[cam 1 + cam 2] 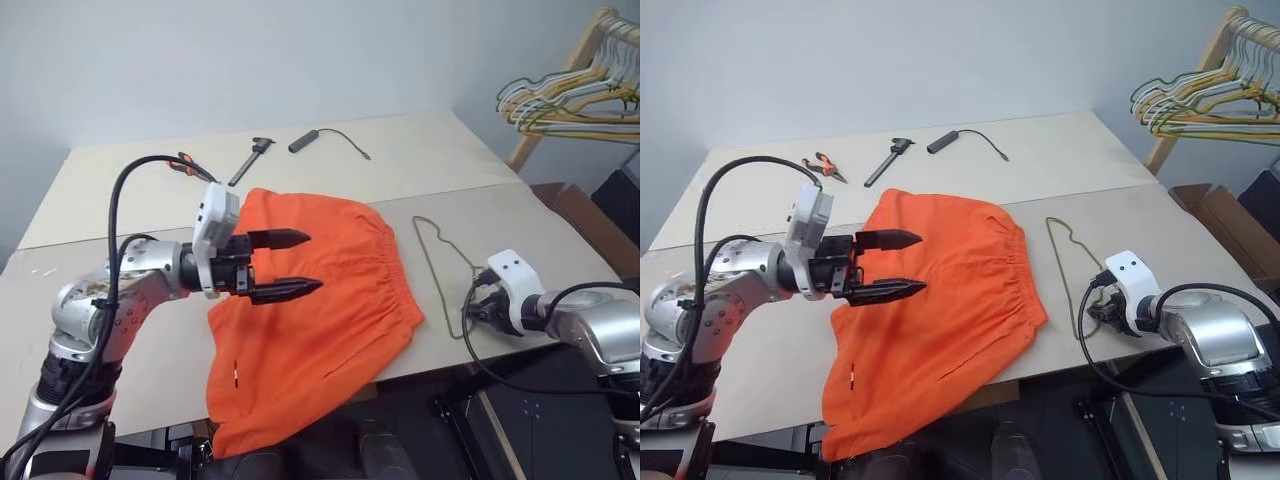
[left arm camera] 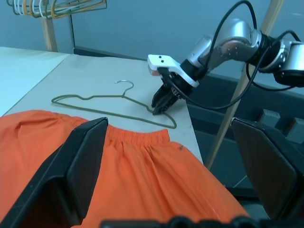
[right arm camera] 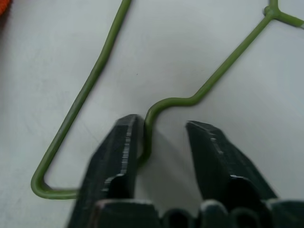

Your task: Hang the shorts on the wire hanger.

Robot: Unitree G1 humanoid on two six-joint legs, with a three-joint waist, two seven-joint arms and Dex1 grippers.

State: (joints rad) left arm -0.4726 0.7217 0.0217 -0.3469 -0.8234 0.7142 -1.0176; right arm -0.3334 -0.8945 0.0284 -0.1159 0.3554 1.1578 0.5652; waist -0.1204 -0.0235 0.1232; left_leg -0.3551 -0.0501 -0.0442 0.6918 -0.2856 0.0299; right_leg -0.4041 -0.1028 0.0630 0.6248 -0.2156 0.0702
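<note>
**Hanging not begun: shorts flat, hanger just being reached**

Nothing hung yet. Bright orange fabric shorts with a gathered elastic waistband [image 1: 310, 310] spread flat on the pale beige table [image 1: 130, 200], lower part drooping over the near edge. Thin olive-grey wire hanger, triangular with a small hook [image 1: 440, 270], lying flat on the table just beside the waistband, apart from the cloth. Left to do, by judgement: secure the hanger, lift it, get the shorts onto it.

Left gripper [image 1: 283, 265] held above the shorts, pointing across toward the hanger side, two black fingers spread wide, nothing between them, no contact with the fabric visible. Right gripper [image 3: 164, 137] angled down onto the table at the hanger's near end, one finger [image 3: 118, 147] touching the kinked stretch of wire, the other standing off; jaws partly apart with the wire between them, not clamped.

Behind, out of play: black hand tool [image 1: 250, 160], orange-handled pliers [image 1: 825, 167], black cabled stick [image 1: 305, 141], bunch of coloured hangers on a wooden rack [image 1: 575, 95].
</note>
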